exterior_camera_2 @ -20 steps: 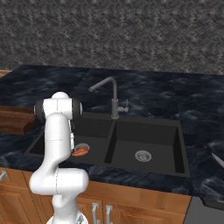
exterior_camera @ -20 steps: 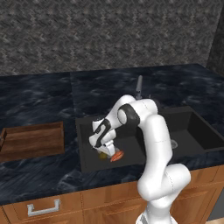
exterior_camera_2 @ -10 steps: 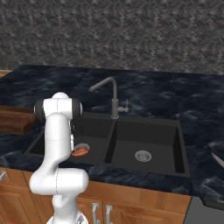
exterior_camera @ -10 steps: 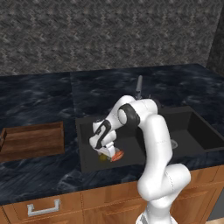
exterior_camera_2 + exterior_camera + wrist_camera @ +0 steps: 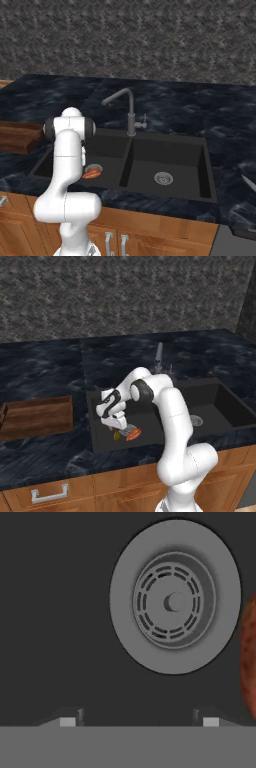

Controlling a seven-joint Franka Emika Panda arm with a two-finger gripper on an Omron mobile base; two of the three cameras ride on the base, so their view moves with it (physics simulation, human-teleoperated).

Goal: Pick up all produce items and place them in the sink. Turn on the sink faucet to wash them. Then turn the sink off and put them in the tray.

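Far to the left of your claw, the brown wooden tray sits on the dark counter, well apart from the sink. Your claw hangs low inside the sink's left basin, pointing down at the basin floor. Just under it, a little toward the sink's near edge, lies the small yellow-green lime, close against the claw's fingers; you cannot tell whether anything touches it. Just right of the claw rests the orange-red carrot on the basin floor, beside the lime.

In the hand view your two fingertips stand wide apart with only bare black basin floor between them, so the claw reads as released and empty. Ahead of the tips sits the round silver drain, and the carrot shows as an orange-red edge at the right border, off to one side of the right fingertip.

Behind your claw and to its right, the grey faucet stands upright at the sink's back rim, its spout angled out over the left basin. Further right lies the second basin with its own drain.
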